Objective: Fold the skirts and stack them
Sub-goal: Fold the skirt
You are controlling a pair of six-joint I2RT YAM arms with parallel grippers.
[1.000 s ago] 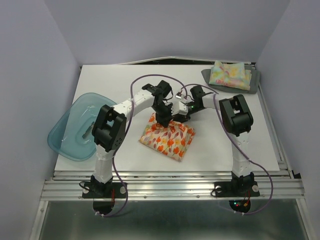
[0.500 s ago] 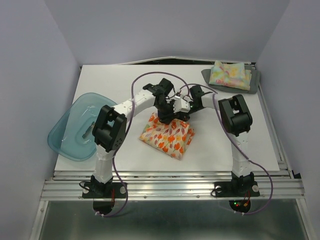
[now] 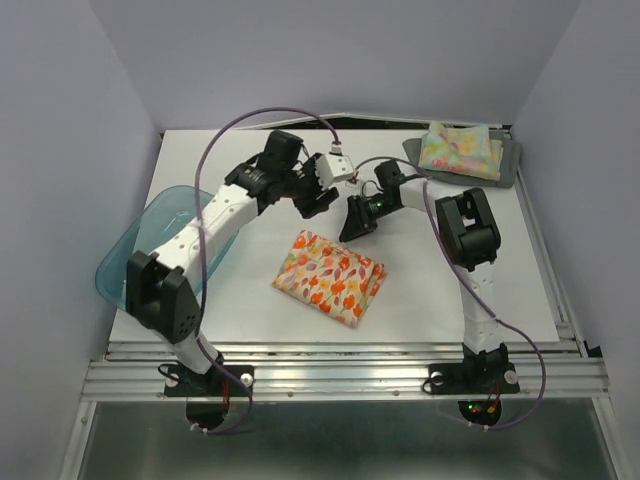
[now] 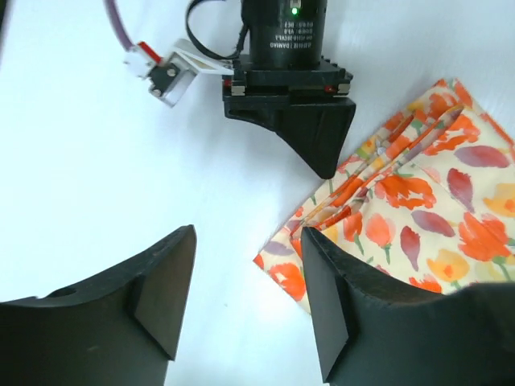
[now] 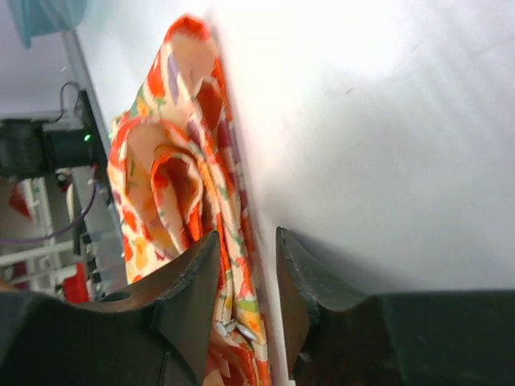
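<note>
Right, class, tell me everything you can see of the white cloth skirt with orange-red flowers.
The white cloth skirt with orange-red flowers is folded into a flat, layered, roughly rectangular bundle, lying askew on the white table near its middle. Pleated edges show along its far side. Nothing grips it; the right gripper is poised close by that far edge.

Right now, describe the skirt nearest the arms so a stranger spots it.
On the white table, look at the centre. The folded white skirt with orange-red flowers lies alone there; the pastel skirt and dark grey skirt are stacked far right.
</note>
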